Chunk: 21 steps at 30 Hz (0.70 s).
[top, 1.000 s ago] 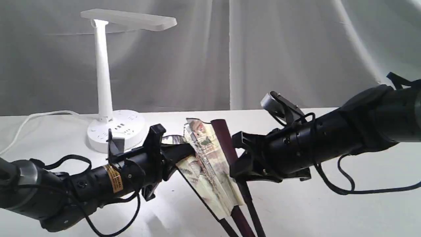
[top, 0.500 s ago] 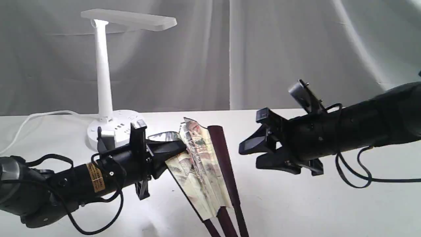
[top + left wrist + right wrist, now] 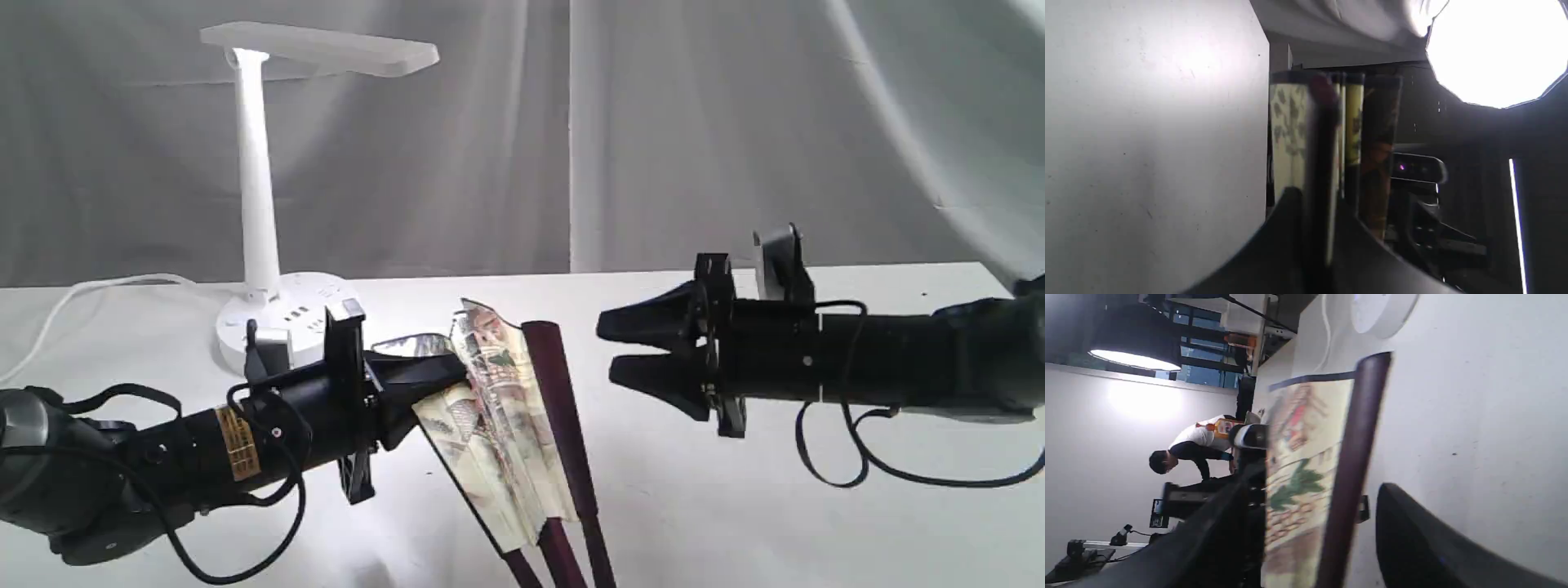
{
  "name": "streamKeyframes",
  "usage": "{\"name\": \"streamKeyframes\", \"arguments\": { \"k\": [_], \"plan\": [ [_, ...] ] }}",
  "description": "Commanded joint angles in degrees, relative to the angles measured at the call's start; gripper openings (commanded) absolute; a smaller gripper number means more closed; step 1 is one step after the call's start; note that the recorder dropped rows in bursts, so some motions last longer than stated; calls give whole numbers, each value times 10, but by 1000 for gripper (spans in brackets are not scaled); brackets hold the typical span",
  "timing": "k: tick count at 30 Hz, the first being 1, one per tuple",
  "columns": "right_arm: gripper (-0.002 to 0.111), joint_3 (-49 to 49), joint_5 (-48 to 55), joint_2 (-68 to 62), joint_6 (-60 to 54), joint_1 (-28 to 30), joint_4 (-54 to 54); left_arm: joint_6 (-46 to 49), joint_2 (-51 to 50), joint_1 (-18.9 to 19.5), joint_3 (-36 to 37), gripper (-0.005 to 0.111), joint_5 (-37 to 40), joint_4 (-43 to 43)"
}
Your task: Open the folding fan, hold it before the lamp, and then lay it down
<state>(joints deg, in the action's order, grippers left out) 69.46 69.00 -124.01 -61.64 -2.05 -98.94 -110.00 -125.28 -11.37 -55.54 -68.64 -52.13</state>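
Two sets of fingers are facing each other over the white surface [image 3: 735, 506], and both are mine. My left fingers [image 3: 433, 374] are clenching on the folding fan [image 3: 498, 408], pinching its nine o'clock edge near the top of the leaf. In the left wrist view a dark rib [image 3: 1323, 163] is sitting clamped between them, with cream folds showing beside it. The fan is standing only partly opened, a few painted folds spreading. Its black-edged top is leaning toward eleven o'clock and its ribs are running down toward six o'clock out of the picture, so I am not able to tell whether the lower end is resting on the surface. The maroon outer rib [image 3: 559, 392] is lying along the fan's three o'clock edge. My right fingers [image 3: 653, 320] are hanging released and empty at three o'clock of the fan, tips pointing at it, apart from it with bare surface showing between. The lamp [image 3: 257, 180] is standing at ten o'clock of the fan, toward the back of the surface, with its round base [image 3: 286, 318] showing just beyond my left wrist and its white cord [image 3: 82, 287] trailing off toward nine o'clock. A grey curtain [image 3: 653, 122] is hanging behind everything.
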Motion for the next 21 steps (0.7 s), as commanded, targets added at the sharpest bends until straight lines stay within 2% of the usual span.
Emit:
{"name": "streamKeyframes", "arguments": {
  "k": [1, 14, 21],
  "plan": [
    [49, 28, 10, -46, -46, 0, -10, -9, -1, 1, -1, 0, -13, 2],
    [49, 100, 10, -94, -38, -37, -10, -39, -1, 1, -27, 0, -13, -11],
    [49, 100, 10, -94, -18, -13, 4, -42, -1, 12, -27, 0, -13, 1]
  ]
}}
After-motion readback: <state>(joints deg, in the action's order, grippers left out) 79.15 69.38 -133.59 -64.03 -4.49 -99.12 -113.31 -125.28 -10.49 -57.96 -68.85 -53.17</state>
